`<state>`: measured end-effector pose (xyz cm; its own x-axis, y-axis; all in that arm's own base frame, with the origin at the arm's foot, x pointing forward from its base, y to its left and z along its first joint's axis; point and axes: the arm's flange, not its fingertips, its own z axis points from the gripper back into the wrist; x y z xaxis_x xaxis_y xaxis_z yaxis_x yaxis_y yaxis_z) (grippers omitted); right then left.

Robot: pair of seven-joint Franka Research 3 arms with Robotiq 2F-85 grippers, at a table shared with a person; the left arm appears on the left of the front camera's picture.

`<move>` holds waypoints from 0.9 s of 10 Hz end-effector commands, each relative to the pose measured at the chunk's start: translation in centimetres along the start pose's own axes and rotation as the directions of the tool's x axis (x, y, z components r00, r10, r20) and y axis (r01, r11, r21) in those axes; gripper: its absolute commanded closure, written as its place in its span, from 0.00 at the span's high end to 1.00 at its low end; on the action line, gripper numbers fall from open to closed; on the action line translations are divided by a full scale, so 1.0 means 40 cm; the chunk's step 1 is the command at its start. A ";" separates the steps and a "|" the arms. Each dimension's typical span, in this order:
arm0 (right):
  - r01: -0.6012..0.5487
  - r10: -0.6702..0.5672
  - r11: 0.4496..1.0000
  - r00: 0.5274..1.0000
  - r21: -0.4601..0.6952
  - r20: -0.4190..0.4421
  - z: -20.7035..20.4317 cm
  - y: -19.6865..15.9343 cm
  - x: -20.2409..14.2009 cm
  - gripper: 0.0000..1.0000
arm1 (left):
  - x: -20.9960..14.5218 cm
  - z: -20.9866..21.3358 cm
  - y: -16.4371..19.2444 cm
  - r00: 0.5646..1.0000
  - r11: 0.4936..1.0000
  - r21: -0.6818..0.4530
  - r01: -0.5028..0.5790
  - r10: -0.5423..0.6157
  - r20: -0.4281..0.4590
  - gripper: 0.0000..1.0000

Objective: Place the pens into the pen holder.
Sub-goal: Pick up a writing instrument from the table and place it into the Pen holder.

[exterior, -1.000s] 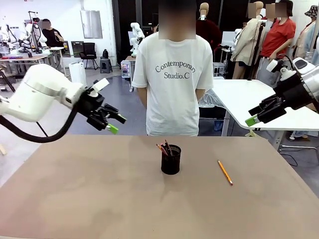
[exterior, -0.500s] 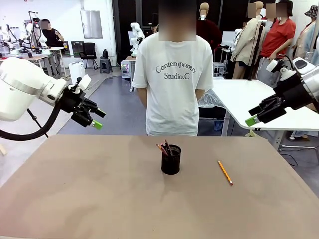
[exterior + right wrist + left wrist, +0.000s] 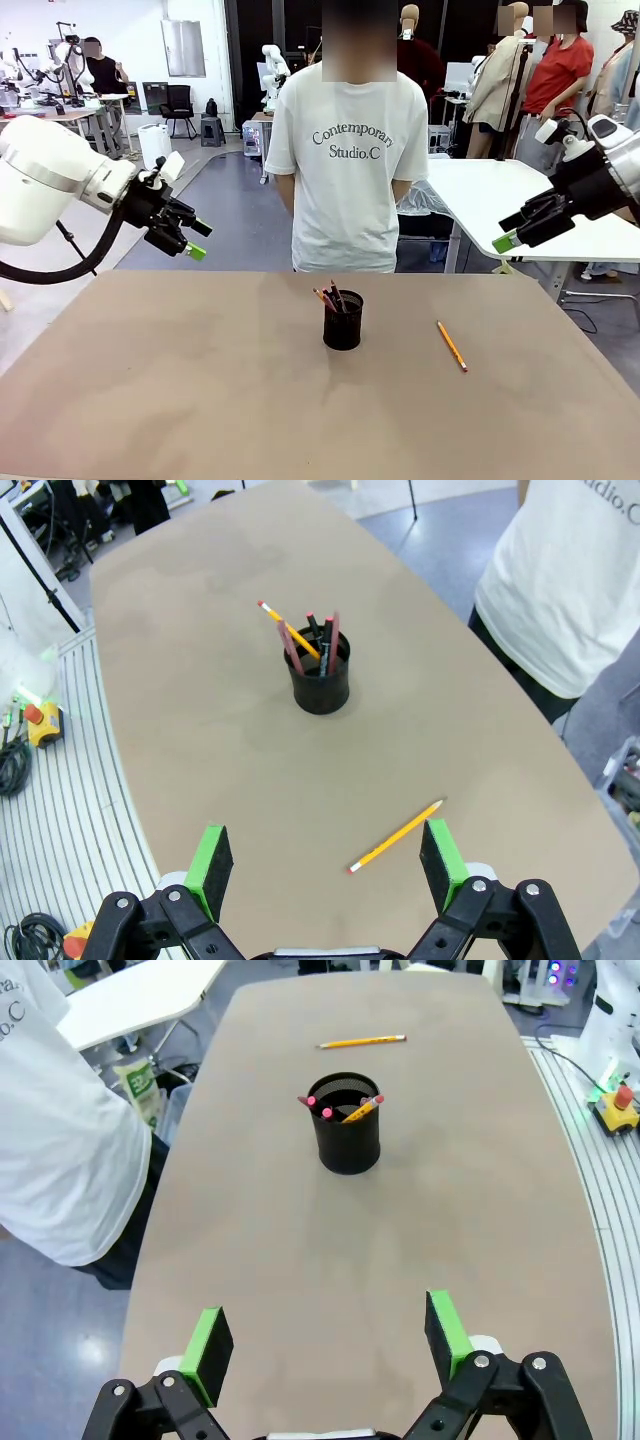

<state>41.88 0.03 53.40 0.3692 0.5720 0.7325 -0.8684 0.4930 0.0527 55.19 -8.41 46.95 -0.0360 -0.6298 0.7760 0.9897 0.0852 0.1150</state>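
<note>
The black mesh pen holder (image 3: 343, 322) (image 3: 346, 1125) (image 3: 320, 685) stands upright near the table's middle. Five pens (image 3: 330, 298) (image 3: 305, 640) lean inside it: two reddish-brown ones, two black ones with red ends and an orange-yellow pencil. Another yellow pencil (image 3: 451, 346) (image 3: 362, 1041) (image 3: 396, 836) lies flat on the table to the holder's right. My left gripper (image 3: 198, 240) (image 3: 328, 1335) hangs open and empty above the table's far left edge. High off the table's right side, my right gripper (image 3: 515, 230) (image 3: 325, 860) is open and empty too.
A person in a white T-shirt (image 3: 347, 170) stands at the far edge, behind the holder, with no hands over the brown table (image 3: 200, 390). A white table (image 3: 500, 200) stands behind at the right.
My left gripper has drawn back to the left and slightly up, away from the table's middle, then stopped. The right arm, the holder and the loose pencil have not moved.
</note>
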 end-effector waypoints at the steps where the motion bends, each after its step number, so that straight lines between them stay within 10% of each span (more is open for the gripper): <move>1: -0.001 0.001 1.000 0.999 0.008 0.032 -0.003 0.002 0.002 1.00 | 0.001 0.007 -0.001 1.000 1.000 -0.007 -0.002 0.002 0.006 1.00; 9: -0.001 0.001 1.000 0.999 0.008 0.032 -0.003 0.002 0.002 1.00 | 0.001 0.007 -0.001 1.000 1.000 -0.007 -0.002 0.002 0.006 1.00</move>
<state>41.88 0.03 53.40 0.3692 0.5720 0.7325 -0.8684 0.4930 0.0527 55.20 -8.41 46.99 -0.0366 -0.6297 0.7760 0.9896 0.0851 0.1157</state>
